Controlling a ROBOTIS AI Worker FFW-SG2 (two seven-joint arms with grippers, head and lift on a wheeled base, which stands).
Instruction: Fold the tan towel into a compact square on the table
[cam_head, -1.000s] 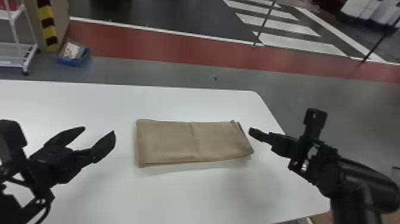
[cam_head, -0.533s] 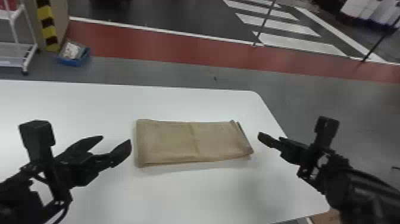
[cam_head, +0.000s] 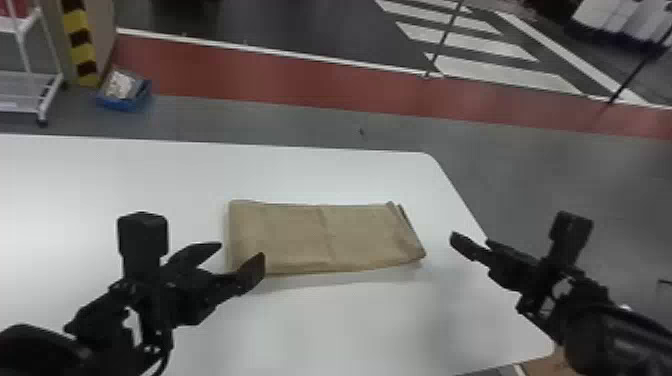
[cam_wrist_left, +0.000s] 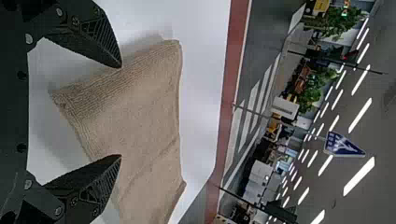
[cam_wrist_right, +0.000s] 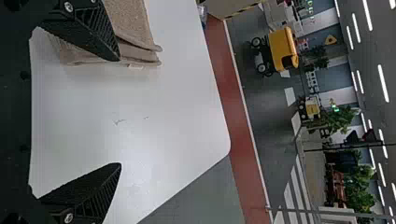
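Floor (cam_head: 505, 175): grey past the table, with a red strip (cam_head: 310, 77) running across it. White cart (cam_head: 20, 60) stands on it, far left from my seat.

Table (cam_head: 325, 325): white, carries the towel (cam_head: 295, 235), which lies flat around mid-table. It's folded to a rectangle, not square. Long axis runs left-right across my front, near enough parallel to the table's far edge. Short ends point at my left and right sides. Right end slants, its near corner further out to the right than its far one, and layer edges show there, slightly apart. Left end is straighter.

Left claw (cam_head: 242, 249): wide open, empty. It's at the towel's near left corner, one tip overlapping that corner in head view. Contact, can't tell.

Right claw (cam_head: 470, 239): also wide open, nothing in it. Sits off the towel's right end, apart from it in head view.

Crease (cam_head: 325, 232) crosses the towel's short way, about midway along. Small dark marks (cam_wrist_right: 119, 122) on the table, per right wrist view.
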